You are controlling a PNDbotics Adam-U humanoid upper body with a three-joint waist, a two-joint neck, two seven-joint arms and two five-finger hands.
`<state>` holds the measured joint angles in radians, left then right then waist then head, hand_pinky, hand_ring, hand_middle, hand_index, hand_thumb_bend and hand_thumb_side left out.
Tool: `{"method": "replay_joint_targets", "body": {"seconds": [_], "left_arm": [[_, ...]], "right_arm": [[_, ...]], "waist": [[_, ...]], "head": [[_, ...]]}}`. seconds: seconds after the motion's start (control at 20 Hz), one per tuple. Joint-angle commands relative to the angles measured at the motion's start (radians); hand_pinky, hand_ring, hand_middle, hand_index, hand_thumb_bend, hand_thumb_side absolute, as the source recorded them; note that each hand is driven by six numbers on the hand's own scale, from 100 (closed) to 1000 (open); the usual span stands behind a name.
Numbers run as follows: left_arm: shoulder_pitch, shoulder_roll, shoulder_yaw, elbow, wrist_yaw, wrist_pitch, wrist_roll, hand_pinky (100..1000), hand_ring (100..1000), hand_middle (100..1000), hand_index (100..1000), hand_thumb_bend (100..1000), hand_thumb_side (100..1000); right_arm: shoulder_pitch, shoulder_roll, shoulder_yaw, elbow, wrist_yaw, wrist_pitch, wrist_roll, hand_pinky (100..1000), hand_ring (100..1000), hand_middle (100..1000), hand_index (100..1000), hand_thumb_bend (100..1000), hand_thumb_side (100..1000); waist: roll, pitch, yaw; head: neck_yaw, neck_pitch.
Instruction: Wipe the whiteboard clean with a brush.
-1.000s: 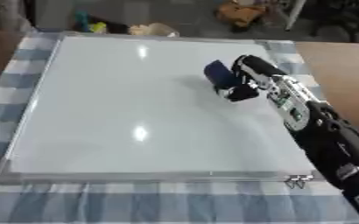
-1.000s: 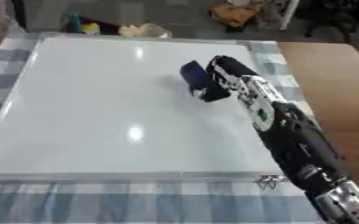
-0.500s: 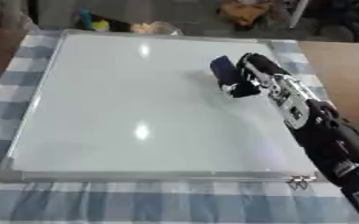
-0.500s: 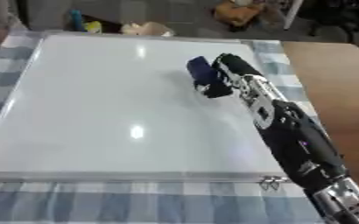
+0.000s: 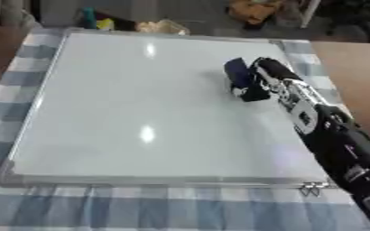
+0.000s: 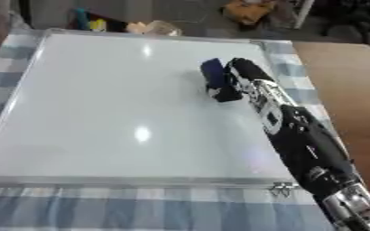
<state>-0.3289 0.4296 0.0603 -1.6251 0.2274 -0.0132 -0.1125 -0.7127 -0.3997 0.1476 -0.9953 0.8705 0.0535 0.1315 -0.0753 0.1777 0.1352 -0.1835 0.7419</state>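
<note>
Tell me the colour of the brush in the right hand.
Dark blue brush, held by the right hand; clearest in the left eye view.

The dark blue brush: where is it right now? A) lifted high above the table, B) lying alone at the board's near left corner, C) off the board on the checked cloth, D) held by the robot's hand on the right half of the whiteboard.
D: the right hand is curled round the dark blue brush, which sits on the right half of the whiteboard.
</note>
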Motion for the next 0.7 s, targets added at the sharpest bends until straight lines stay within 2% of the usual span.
{"method": "replay_joint_targets", "body": {"seconds": [0.05, 0.2, 0.25, 0.7], "left_arm": [[-0.017, 0.014, 0.008, -0.016, -0.002, -0.003, 0.000, 545, 513, 570, 691, 662, 950], [-0.017, 0.014, 0.008, -0.016, -0.003, -0.002, 0.000, 545, 513, 570, 691, 663, 950], [-0.017, 0.014, 0.008, -0.016, -0.003, -0.002, 0.000, 545, 513, 570, 691, 663, 950], [-0.017, 0.014, 0.008, -0.016, -0.004, -0.002, 0.000, 545, 512, 569, 691, 663, 950]], "right_arm": [[-0.020, -0.030, -0.015, 0.001, 0.027, 0.010, -0.001, 516, 519, 487, 280, 198, 457], [-0.021, -0.033, -0.020, 0.011, 0.045, 0.021, -0.002, 521, 523, 483, 285, 157, 470], [-0.022, -0.034, -0.021, 0.014, 0.050, 0.025, -0.004, 524, 525, 486, 287, 105, 476], [-0.026, -0.036, -0.029, 0.044, 0.092, 0.051, -0.015, 541, 526, 501, 304, 100, 477]], "waist": [[0.004, -0.013, 0.000], [0.002, -0.013, 0.000], [0.001, -0.012, 0.000], [-0.001, -0.011, 0.003]], "head": [[-0.001, -0.005], [0.000, -0.004], [0.000, -0.004], [0.002, -0.002]]}}
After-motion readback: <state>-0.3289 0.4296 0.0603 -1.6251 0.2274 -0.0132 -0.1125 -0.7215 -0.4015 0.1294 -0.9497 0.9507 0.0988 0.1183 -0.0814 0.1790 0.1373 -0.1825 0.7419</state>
